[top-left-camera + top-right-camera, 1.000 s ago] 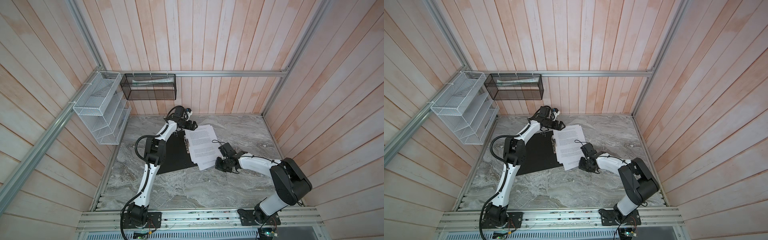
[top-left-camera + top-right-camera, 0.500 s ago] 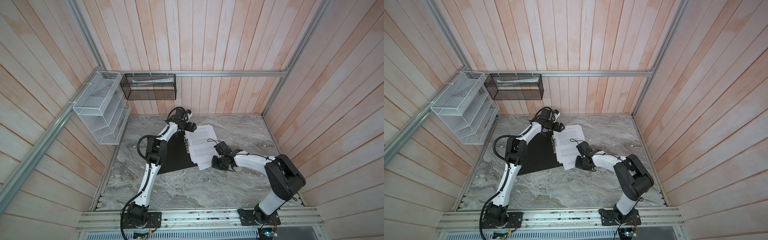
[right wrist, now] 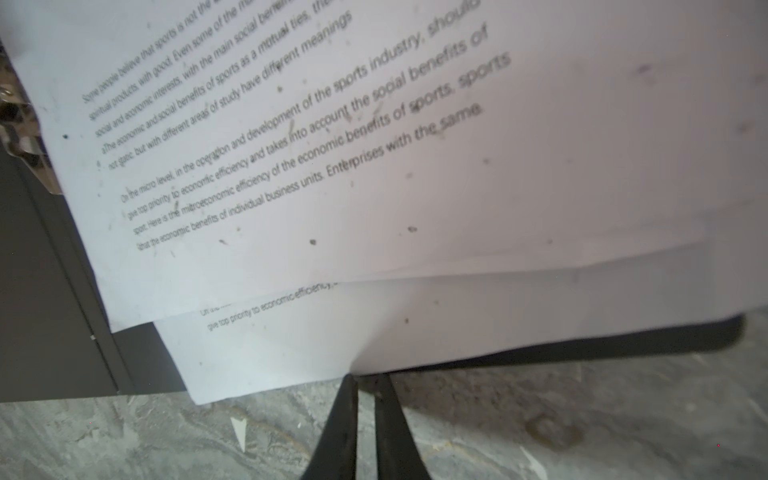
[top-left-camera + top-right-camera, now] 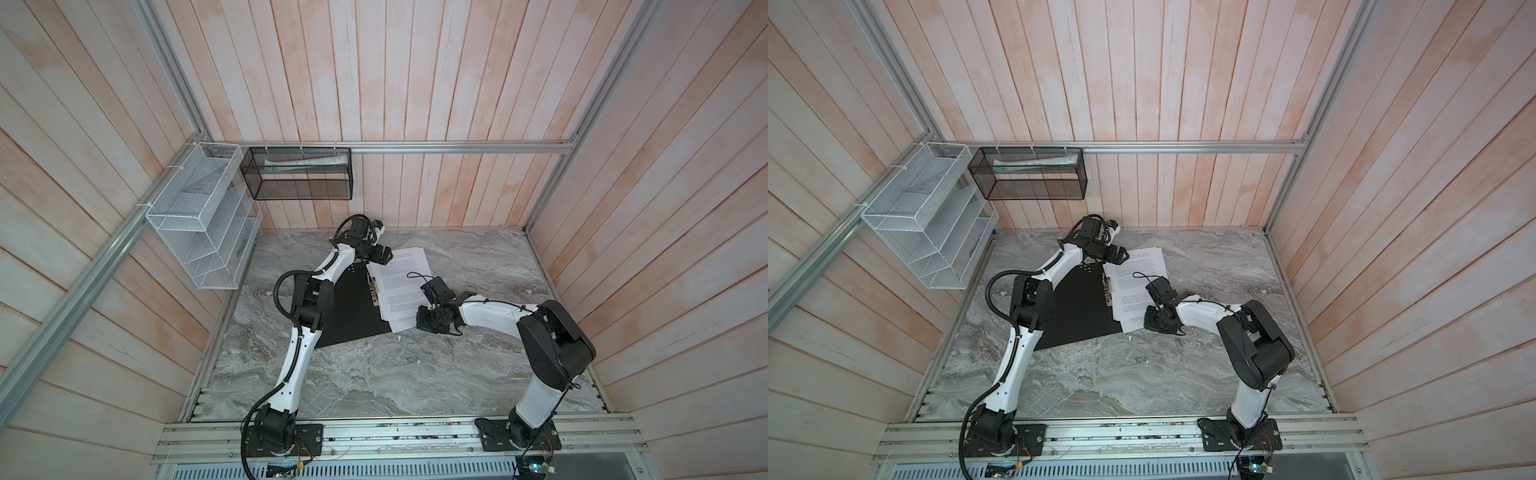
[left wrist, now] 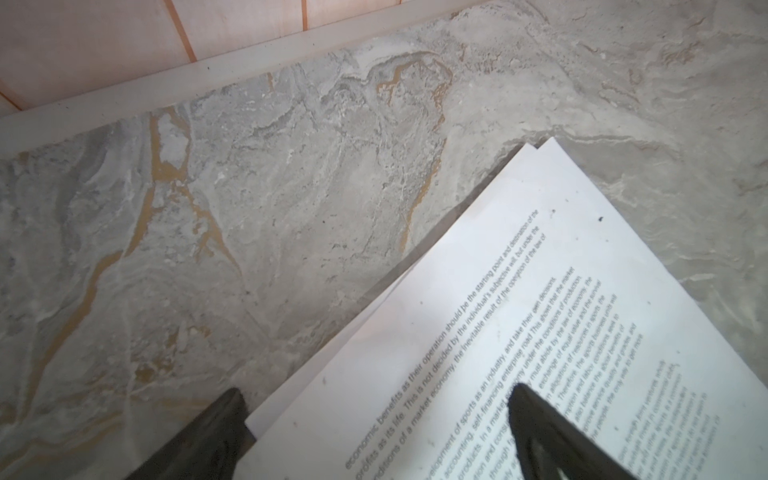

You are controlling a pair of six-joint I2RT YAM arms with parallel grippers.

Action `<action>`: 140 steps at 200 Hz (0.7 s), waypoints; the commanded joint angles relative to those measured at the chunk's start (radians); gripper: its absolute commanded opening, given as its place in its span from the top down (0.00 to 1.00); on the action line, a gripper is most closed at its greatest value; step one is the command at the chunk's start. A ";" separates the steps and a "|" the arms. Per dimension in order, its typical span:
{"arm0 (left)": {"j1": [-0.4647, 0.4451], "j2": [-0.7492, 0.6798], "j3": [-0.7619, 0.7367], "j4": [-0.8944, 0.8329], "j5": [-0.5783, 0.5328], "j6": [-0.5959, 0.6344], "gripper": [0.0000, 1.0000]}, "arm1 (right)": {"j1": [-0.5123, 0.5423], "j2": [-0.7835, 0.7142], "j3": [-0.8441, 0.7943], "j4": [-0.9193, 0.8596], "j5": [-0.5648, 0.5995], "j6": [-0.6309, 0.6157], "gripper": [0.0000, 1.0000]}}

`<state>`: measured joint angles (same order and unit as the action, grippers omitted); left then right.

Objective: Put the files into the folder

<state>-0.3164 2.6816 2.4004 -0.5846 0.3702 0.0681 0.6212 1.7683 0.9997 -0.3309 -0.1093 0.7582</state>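
**Square the files on the folder: slow, low drag**

Right tool (image 3: 365, 378): jaws nearly shut, tips pinching the near edge of the files (image 3: 374, 166). The paper puckers right at the tips, and that edge looks to ride a bit clear of the surface (image 3: 540, 436).

Left tool (image 5: 376, 390): jaws wide open, holding nothing. One finger (image 5: 540, 432) hangs over the top sheet and the other over bare surface, so it straddles the stack's edge at the end far from the right tool.

Files: at least 2 sheets, fanned, not squared. Ahead of the right tool's tips they lie on the open folder (image 3: 50, 291), black inside up, w/ one long edge at the metal clip (image 3: 20, 124). One corner beside the tips pokes past the folder's edge. Can't tell how much folder sits under the left tool's end.

Step in hand, as I judge it: line the stack up inside the folder outline, long edge to the clip.

How to do it well:
- Keep the pinch and stay low. Thin paper buckles if raised or pushed, so pull along its plane.
- The pinch may have the lower sheet only, so the top one could slip. Go slow.
- Keep the left tool open and off the paper during the drag; closing on that edge risks a crease or tear.
- Swing the pinched end round and let the clip end pivot.
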 commanded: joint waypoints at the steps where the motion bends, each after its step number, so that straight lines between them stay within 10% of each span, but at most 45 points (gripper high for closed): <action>1: -0.004 -0.036 -0.054 -0.079 0.033 0.004 0.00 | 0.009 0.051 -0.012 -0.060 0.010 -0.013 0.86; 140: 0.002 -0.303 -0.167 -0.159 -0.019 0.013 0.00 | 0.007 -0.080 0.055 -0.128 -0.007 -0.063 0.74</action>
<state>-0.3153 2.5175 2.2520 -0.7242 0.3649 0.0940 0.6250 1.7615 1.0275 -0.3763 -0.1207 0.7219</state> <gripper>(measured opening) 0.999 0.255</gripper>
